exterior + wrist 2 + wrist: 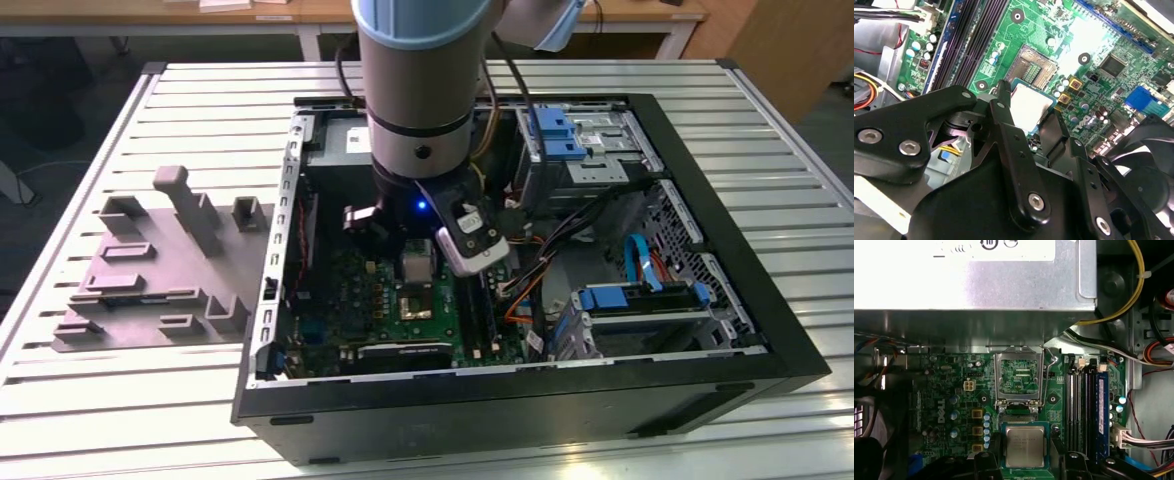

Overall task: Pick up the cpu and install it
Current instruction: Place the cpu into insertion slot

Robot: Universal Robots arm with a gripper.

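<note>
**CPU install: chip's at the socket, not locked in yet**

Watching this from beside the table. The pick-up half looks done to me. The cpu (1025, 447) is inside the open PC case (507, 410), silver top up. The gripper (1025, 441) is clamped on it, with a black finger (995, 442) against each of two opposite edges. In the exterior view the arm (420, 90) stands at upper middle of the frame, reaching down over the motherboard (360, 300).

What's left, I'd say, is the seating itself. The metal socket frame (1019, 379) sits just beside the chip, and its wire lever (1052, 360) looks unlatched (can't tell if the chip is touching down or hovering just above). Nothing is closed over it.

Room is tight. The memory slots (1079, 410) run close along one side of the chip, with a row of small capacitors (986, 426) close on the other. The grey power-supply box (974, 285) overhangs just past the frame. Loose cables (561, 250) drape near the wrist at middle right of the exterior view. Straight up looks like the one open way.

The grey plastic tray (147, 270) lies on the slatted table (80, 420) at the exterior view's left, well apart from the work.
</note>
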